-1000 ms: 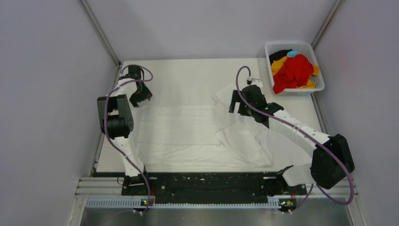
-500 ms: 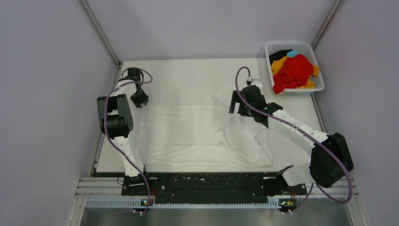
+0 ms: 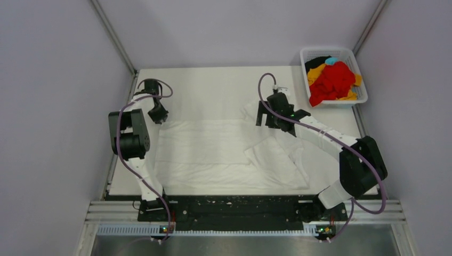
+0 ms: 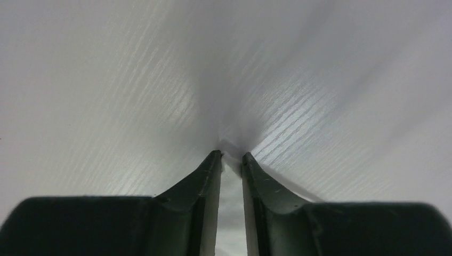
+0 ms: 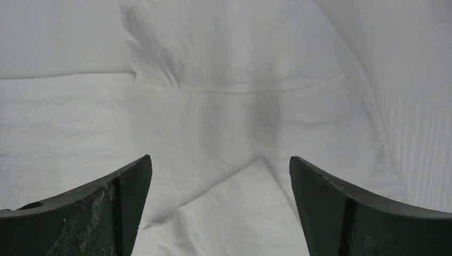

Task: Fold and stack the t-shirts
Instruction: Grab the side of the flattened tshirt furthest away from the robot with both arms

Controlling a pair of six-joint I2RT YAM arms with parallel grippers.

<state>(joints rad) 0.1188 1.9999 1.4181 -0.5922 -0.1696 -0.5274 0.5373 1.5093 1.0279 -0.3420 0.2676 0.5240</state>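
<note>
The white t-shirt point(image 3: 213, 154) was laid out over the middle of the table point(image 3: 213, 85) toward its near edge. Its far left corner, by the table's left edge, was pinched in the closed fingers of the left gripper point(image 4: 231, 154), while the right gripper point(image 5: 219, 158) was held above its far right part, fingers spread wide. At the far right corner, a red shirt point(image 3: 333, 80), a yellow-orange shirt point(image 3: 315, 72), a black shirt point(image 3: 315, 61) and a light blue shirt point(image 3: 331, 60) were heaped in the basket point(image 3: 325, 48).

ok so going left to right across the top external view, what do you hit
left gripper → white t-shirt, its flat middle → right gripper → white mesh basket holding the red t-shirt
</note>
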